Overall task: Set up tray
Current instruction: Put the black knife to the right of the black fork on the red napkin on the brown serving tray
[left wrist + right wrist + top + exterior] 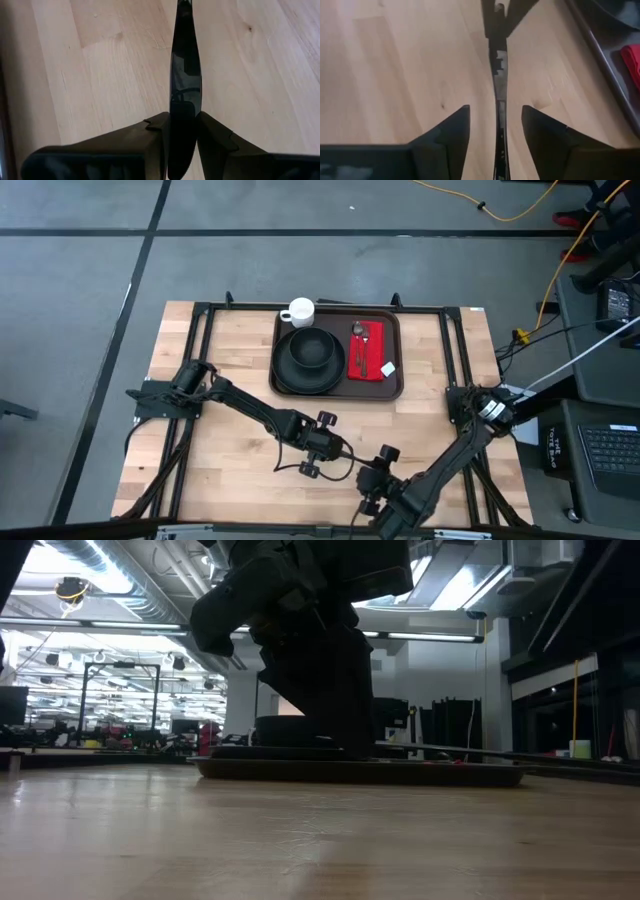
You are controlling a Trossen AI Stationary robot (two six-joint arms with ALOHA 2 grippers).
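Note:
The dark brown tray (338, 392) lies at the table's far middle. It bears a black plate with a bowl (310, 358) and a red napkin (367, 352) with a spoon on it. A white cup (299, 311) stands at its far left corner. Near the table's front middle, my left gripper (330, 448) (182, 122) is shut on a long, dark, shiny flat utensil (184, 75) (350, 463). My right gripper (372, 475) (495, 115) is open, one finger on either side of the utensil's other end (499, 125), apart from it. My left gripper pinches the utensil between its two fingers, at the utensil's two sides (172, 125). The utensil runs along the fingers and sticks out well past their tips. It is lifted, with bare table showing beneath it, and points toward my right gripper.
Bare wooden tabletop (230, 480) lies around both grippers, at the front and to the left. A black frame (200, 330) runs along the table's edges. In the low view, the dark bulk of the arms (310, 660) stands in front of the tray (470, 776).

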